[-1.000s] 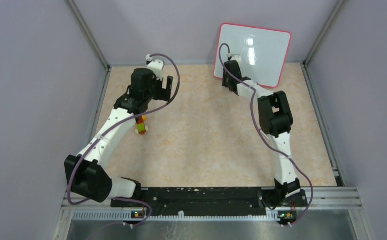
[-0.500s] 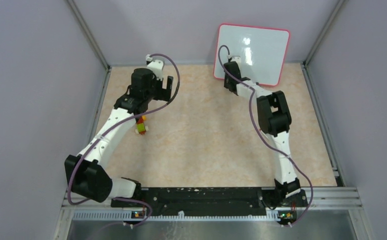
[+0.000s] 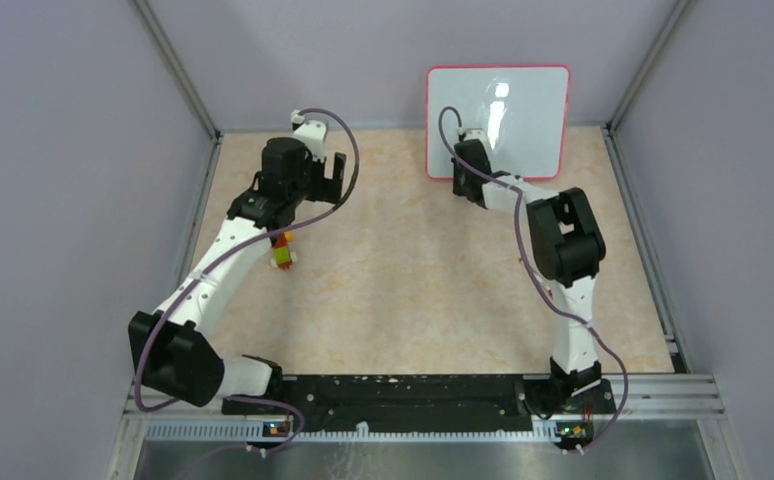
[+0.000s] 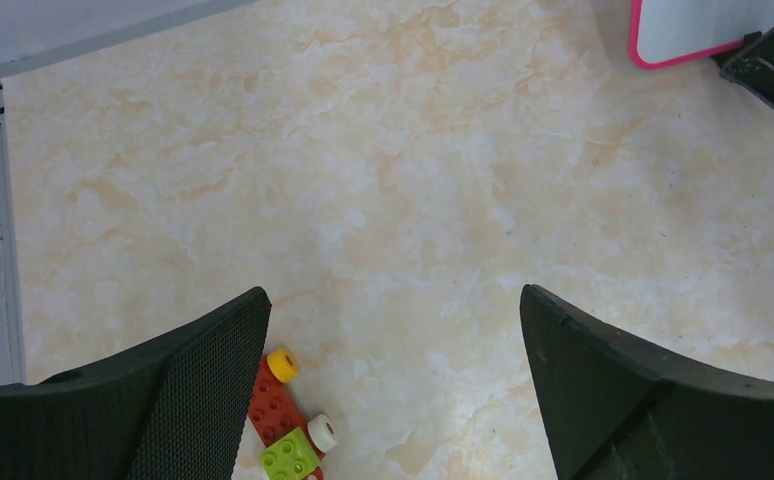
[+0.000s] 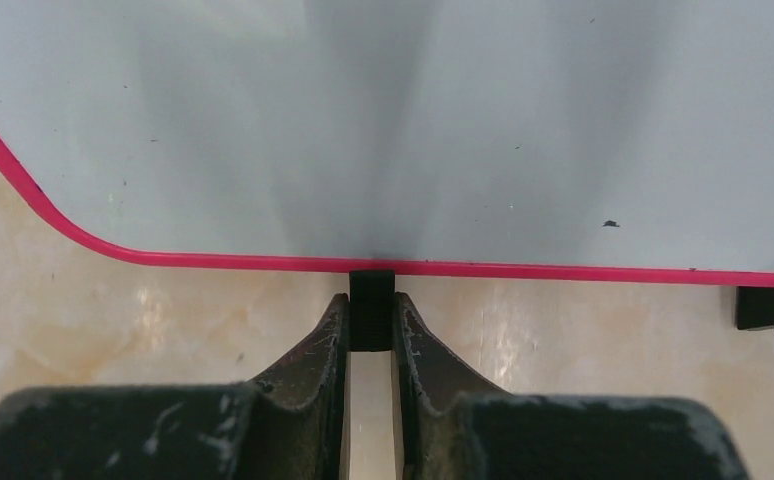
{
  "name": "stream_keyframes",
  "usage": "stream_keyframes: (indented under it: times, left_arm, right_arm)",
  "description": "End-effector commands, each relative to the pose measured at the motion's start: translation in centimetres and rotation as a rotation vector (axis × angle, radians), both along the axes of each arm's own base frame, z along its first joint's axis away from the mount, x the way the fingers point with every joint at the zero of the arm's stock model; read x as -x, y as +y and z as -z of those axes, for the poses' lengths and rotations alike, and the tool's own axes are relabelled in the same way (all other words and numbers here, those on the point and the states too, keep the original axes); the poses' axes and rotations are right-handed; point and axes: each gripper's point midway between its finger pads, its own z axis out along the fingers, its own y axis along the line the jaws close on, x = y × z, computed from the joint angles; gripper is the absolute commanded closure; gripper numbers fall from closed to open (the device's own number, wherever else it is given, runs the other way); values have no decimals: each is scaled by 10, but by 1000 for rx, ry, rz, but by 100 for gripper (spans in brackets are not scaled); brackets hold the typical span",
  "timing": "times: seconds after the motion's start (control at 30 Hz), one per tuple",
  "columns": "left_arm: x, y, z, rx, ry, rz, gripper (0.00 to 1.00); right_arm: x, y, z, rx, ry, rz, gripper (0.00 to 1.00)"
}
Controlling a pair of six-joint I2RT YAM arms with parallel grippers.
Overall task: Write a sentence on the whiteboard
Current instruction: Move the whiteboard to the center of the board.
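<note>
At one o'clock on the table (image 3: 413, 300), near the far edge, the whiteboard (image 3: 528, 125) stands upright on its feet, facing back toward my bases. Its pink frame runs all round, and glare from overhead sits on the glossy face. My right pincer (image 5: 371, 300) is down at the lower left part of that frame, at about seven o'clock on the board. From my right wrist I see both fingers (image 5: 328, 345) drawn nearly together, one pressed to each side of a small black foot (image 5: 371, 318) under the bottom rail, so I am pinching the whiteboard by that foot. The second foot (image 5: 771, 310) shows at three o'clock in the same view, apart from my fingers. A few dark specks dot the white surface above the rail.

My left pincer (image 4: 393, 298) hangs over the marbled top at about ten o'clock, well away from the board. Its fingers are spread wide, with bare table between them and nothing in their grasp. A small cluster of toy bricks (image 4: 288, 435), red and green with a yellow and a white stud, lies at seven o'clock in my left wrist view, just beside the left finger's tip. One pink corner of the board peeks in at one o'clock there.
</note>
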Motion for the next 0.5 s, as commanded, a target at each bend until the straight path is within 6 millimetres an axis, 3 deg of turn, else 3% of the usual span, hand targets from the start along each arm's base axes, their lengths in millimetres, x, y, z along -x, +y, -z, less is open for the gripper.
stream_keyframes:
  times: [0.0, 0.3, 0.33, 0.47]
  left_arm:
    - [6, 1, -22, 45, -66, 1, 1]
    - [17, 3, -30, 54, -64, 10, 1]
    - [20, 7, -38, 91, -73, -18, 1]
    - [22, 24, -58, 107, -114, -65, 1]
  right_arm:
    - [29, 20, -32, -22, -30, -91, 100]
    - [112, 52, -17, 14, 35, -275, 100]
    - [128, 68, -22, 21, 12, -336, 100]
    - [163, 89, -22, 37, 23, -426, 100]
